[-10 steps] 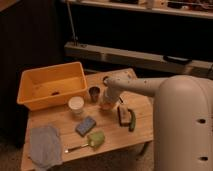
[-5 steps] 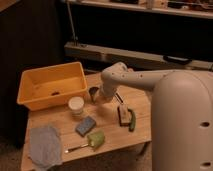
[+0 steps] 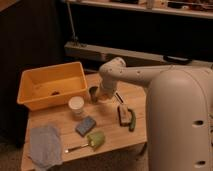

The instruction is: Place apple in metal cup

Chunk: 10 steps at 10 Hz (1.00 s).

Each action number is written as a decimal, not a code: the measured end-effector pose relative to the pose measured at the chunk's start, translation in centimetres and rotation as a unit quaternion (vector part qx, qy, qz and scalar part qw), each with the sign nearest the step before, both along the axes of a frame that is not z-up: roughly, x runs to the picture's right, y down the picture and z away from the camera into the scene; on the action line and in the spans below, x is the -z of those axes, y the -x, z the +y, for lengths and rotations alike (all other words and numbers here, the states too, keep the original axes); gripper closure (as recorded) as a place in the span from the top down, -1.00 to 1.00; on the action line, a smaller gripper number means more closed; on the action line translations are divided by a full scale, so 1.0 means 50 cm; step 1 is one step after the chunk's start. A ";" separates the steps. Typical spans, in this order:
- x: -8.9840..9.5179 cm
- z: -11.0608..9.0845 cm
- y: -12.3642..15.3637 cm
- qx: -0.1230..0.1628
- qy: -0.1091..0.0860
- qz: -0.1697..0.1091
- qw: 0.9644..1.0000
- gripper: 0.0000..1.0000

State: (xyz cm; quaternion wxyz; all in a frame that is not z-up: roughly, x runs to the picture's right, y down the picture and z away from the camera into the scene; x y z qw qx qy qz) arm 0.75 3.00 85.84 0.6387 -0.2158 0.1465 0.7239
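Note:
The metal cup (image 3: 93, 93) is a small dark tumbler standing on the wooden table (image 3: 107, 131), just right of the yellow bin. My gripper (image 3: 103, 95) hangs from the white arm and sits raised, right beside the cup on its right side. A small orange-red patch, the apple (image 3: 105, 99), shows at the gripper's tip, above the table top. The gripper body hides most of it, so I cannot tell whether the apple is held or resting on the table.
A yellow bin (image 3: 50, 85) stands at the table's back left. A white cup (image 3: 76, 106) is in front of the metal cup. A blue sponge (image 3: 86, 125), a pale-green object (image 3: 96, 139), a grey cloth (image 3: 45, 145), a dark brush (image 3: 122, 114) and a green vegetable (image 3: 132, 120) lie around.
The gripper has moved up a little, still right beside the metal cup. The orange-red apple is less visible than before.

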 end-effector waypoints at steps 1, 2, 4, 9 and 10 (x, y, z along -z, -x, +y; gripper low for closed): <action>0.003 -0.006 -0.011 -0.003 0.000 0.007 1.000 -1.00; 0.005 -0.015 -0.021 -0.005 -0.001 0.015 1.000 -1.00; 0.006 -0.033 -0.033 -0.008 -0.005 0.023 1.000 -1.00; -0.013 -0.088 0.021 -0.021 -0.013 -0.024 0.999 -1.00; -0.012 -0.103 0.027 -0.024 -0.016 -0.035 0.999 -1.00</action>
